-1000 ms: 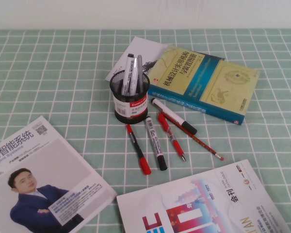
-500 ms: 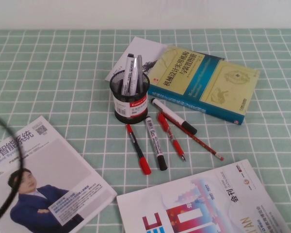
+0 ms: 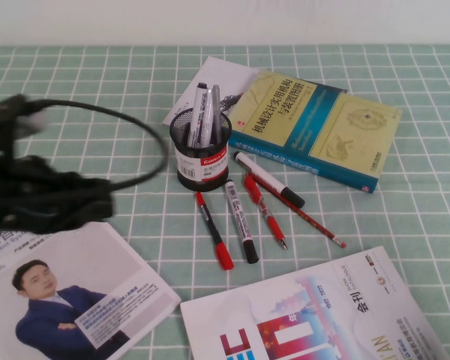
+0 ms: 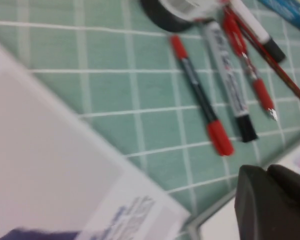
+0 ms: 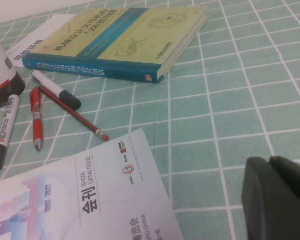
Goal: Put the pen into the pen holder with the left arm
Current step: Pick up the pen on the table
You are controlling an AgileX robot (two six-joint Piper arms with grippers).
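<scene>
The pen [image 3: 212, 230], with a black barrel, red cap and red end piece, lies on the green checked cloth just in front of the pen holder [image 3: 201, 150]. The holder is a black mesh cup that stands upright and has grey markers in it. The pen also shows in the left wrist view [image 4: 199, 92], with the holder's base [image 4: 170, 12] beyond it. My left gripper [image 3: 96, 201] is a blurred black mass with a cable loop at the left, well short of the pen. Its fingers are together and empty [image 4: 267, 171]. My right gripper [image 5: 269, 162] is shut and empty, out of the high view.
Beside the pen lie a grey-and-black marker [image 3: 241, 220], an all-red pen [image 3: 264, 210], a white marker [image 3: 268, 178] and a red pencil [image 3: 307, 217]. A yellow-blue book [image 3: 315, 127] lies at the back right. Magazines lie at the front left [image 3: 67, 285] and front right [image 3: 307, 315].
The left arm has come into the high view from the left edge, over the left magazine, moving right toward the pens. Nothing on the table has moved.
</scene>
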